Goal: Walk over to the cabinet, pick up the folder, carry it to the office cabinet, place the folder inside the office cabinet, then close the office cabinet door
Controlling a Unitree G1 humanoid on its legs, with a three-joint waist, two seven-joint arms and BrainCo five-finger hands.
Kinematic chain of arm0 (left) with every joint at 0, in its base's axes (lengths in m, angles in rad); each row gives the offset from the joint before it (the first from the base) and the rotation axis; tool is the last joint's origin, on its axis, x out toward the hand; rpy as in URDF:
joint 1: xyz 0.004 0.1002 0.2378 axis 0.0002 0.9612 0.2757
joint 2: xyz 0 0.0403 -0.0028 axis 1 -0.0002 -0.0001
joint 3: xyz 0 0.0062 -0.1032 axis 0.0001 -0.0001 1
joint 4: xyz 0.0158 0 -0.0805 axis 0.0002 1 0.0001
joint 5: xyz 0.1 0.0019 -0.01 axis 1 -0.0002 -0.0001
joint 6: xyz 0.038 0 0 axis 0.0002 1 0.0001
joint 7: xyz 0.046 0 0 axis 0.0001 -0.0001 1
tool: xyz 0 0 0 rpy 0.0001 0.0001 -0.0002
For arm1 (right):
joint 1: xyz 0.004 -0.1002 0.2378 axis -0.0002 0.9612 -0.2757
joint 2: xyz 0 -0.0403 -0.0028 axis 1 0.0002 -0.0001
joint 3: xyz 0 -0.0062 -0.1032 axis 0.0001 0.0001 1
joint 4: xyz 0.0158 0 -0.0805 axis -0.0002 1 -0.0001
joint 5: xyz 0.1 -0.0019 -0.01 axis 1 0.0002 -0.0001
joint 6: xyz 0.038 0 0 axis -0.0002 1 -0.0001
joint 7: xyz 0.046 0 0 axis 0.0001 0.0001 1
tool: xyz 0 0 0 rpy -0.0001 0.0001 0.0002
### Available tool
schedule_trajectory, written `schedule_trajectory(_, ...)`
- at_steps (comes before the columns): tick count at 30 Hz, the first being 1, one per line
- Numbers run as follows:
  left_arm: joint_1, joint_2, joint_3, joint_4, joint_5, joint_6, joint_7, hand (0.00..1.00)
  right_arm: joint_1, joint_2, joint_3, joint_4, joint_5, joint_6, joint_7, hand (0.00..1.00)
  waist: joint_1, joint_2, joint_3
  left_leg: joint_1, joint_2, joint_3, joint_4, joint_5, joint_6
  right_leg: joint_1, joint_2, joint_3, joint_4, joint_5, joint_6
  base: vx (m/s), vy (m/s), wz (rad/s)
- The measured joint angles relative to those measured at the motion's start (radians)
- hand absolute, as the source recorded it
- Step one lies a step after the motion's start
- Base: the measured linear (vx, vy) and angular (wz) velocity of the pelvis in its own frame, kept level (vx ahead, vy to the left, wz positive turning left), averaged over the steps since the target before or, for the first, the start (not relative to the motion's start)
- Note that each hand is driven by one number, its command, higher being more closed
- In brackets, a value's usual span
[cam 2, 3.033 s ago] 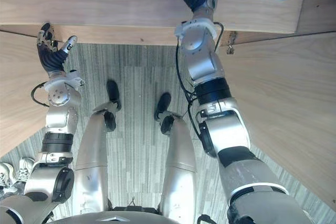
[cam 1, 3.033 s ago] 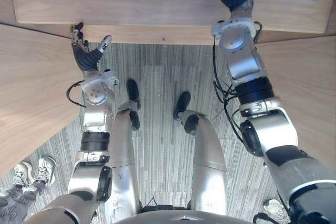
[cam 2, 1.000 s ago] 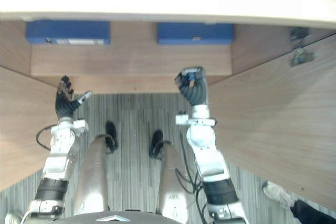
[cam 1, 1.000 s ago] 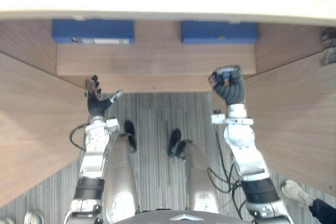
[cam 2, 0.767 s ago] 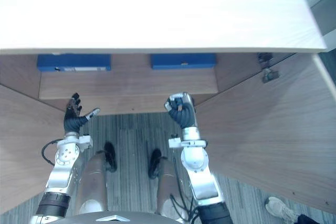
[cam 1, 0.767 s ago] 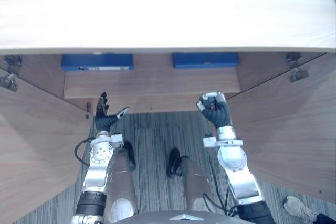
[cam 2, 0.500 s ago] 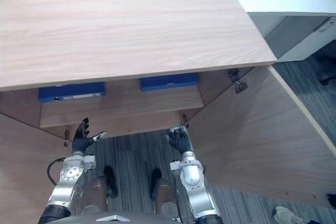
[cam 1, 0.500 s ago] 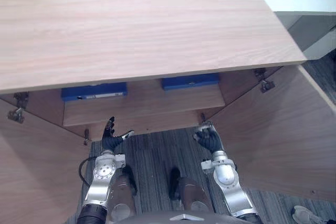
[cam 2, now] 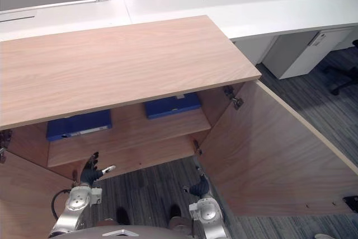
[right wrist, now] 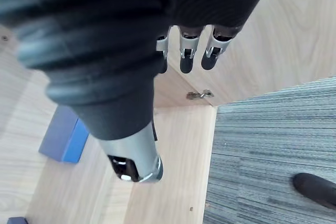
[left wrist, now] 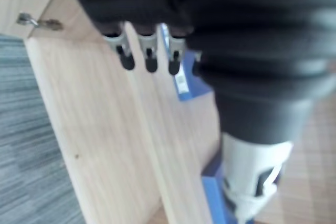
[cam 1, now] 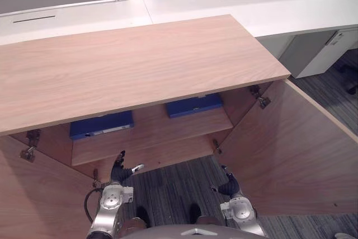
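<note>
Flat on the shelf [cam 1: 151,132] inside the cabinet [cam 1: 140,65]: two blue folders, left folder [cam 1: 101,125] and right folder [cam 1: 193,105], well apart, both toward the back. Both hands clear of them. Doors swung wide on either side, left door [cam 1: 33,205] and right door [cam 1: 291,155]. Low by the shelf's front edge, near the left door, left hand [cam 1: 119,164]: fingers straight and spread, thumb out, grasping nothing. Low over the grey carpet [cam 1: 179,186], just beside the right door's lower inner corner, right hand [cam 1: 230,184]: open, grasping nothing. Behind the cabinet, a white counter [cam 1: 224,4].
</note>
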Motion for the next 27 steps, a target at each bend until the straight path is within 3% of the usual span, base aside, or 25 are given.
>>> schedule_trajectory(6,0.014,-0.001,0.0,0.088,0.014,0.006,-0.001,0.0,0.0,0.018,-0.015,0.08,0.031,0.005,-0.003,0.0,0.007,-0.002,-0.012,0.067,-0.033,-0.009,-0.104,0.039,0.003,0.011,-0.003,0.032,-0.02,0.012,0.012,-0.03,0.038,-0.21)
schedule_trajectory(20,0.008,-0.009,0.023,0.304,0.017,0.014,0.006,0.0,-0.04,0.043,-0.066,0.252,0.085,0.024,-0.006,0.0,0.004,-0.011,-0.024,0.083,-0.063,-0.017,-0.111,0.028,0.018,0.04,-0.027,0.034,-0.041,0.017,0.021,0.0,0.014,0.0)
schedule_trajectory(25,-0.012,-0.008,0.064,0.31,0.002,0.014,0.006,0.0,-0.078,0.045,-0.065,0.293,0.085,0.031,-0.006,0.0,0.01,-0.02,-0.011,0.039,-0.069,-0.003,-0.104,0.028,0.023,-0.06,-0.029,0.063,0.063,0.011,0.028,0.0,0.006,-0.15)
schedule_trajectory(27,-0.028,-0.005,0.1,0.3,-0.009,0.014,0.007,0.0,-0.101,0.054,-0.065,0.297,0.086,0.038,-0.006,0.0,0.013,-0.018,0.004,-0.019,-0.049,-0.012,-0.083,0.033,0.051,-0.089,-0.034,0.066,0.072,0.008,0.032,-0.01,0.009,0.06)
